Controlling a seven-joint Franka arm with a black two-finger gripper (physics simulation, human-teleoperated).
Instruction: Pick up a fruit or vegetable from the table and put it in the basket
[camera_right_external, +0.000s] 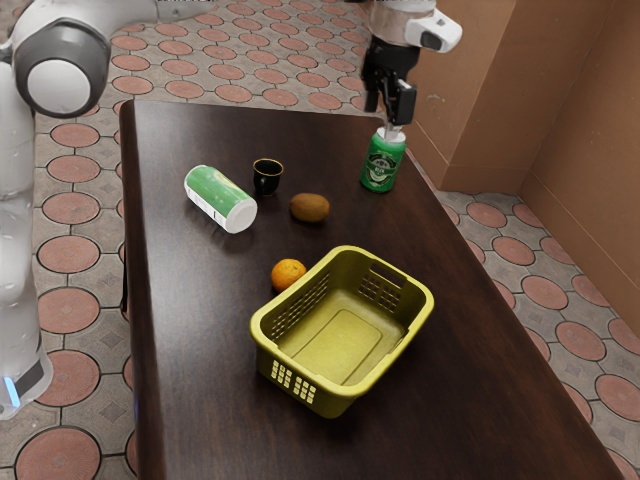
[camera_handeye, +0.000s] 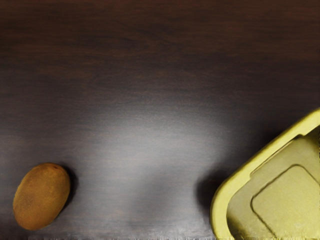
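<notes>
In the exterior view my gripper (camera_right_external: 391, 106) hangs at the far end of the table, just above or in line with the top of the green can; whether they touch I cannot tell. A brown kiwi (camera_right_external: 310, 208) lies mid-table, and an orange (camera_right_external: 288, 274) rests close beside the yellow-green basket (camera_right_external: 262, 345). The basket stands upright, and its visible floor holds nothing. In the wrist view appear the kiwi (camera_handeye: 41, 196) and a corner of the basket (camera_handeye: 220, 207), with bare wood between them.
The green can (camera_right_external: 382, 163) stands upright near the table's far right edge in the exterior view. A black cup (camera_right_external: 267, 176) with a gold rim stands behind the kiwi, and a green-and-white can (camera_right_external: 220, 199) lies on its side at the left. The dark table (camera_right_external: 210, 400) extends beyond the basket.
</notes>
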